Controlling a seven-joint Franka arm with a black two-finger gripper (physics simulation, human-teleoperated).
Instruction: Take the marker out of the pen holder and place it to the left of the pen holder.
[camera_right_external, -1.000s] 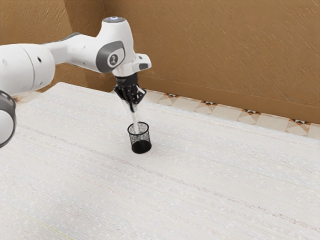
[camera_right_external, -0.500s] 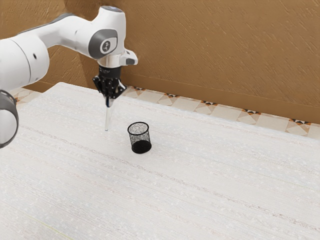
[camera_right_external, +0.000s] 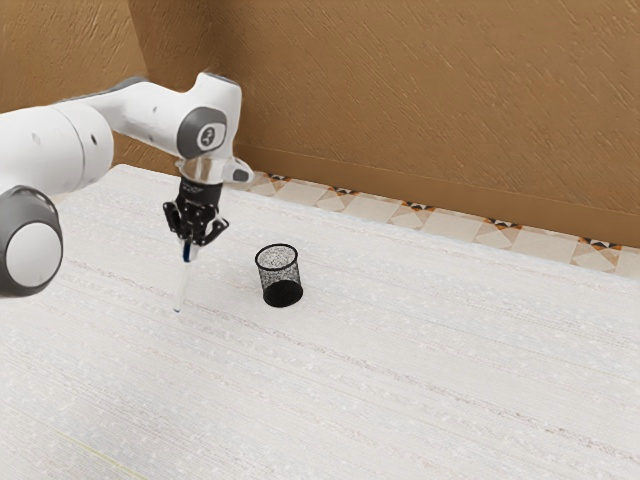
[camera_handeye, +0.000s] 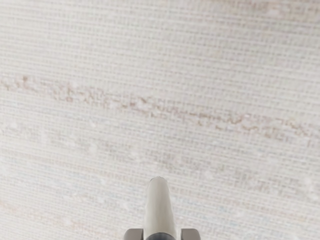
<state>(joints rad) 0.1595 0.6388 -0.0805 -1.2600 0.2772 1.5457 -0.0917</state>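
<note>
- grasping state: the gripper (camera_right_external: 189, 242) is clenched on the marker (camera_right_external: 182, 285), its fingertips (camera_handeye: 133, 234) bearing on opposite sides of the barrel. this two-sided hold appears intended to keep the marker from swinging.
- marker location: outside the pen holder (camera_right_external: 281, 278), on its exterior view's left side, and farther in from the far edge of the table (camera_right_external: 420, 370) than the holder. this clearance should let it be set down without striking the rim.
- marker attitude: near upright, slightly tilted, pale end down. gripping the upper part, by the blue section, leaves the lower barrel free, a hold suited to drawing it out of a deep container. contact between tip and table cannot be confirmed.
- pen holder: upright, mouth up, nearer the far edge than the near edge, apart from the gripper. it serves as the reference for placement.
- current step, as judged: positioning for set-down; extraction is complete, placement is not.
- next move, as judged: lower gently, lay the barrel over if it is to rest stably, then release.
- caution: releasing it upright would probably let it topple and roll, possibly against the holder.
</note>
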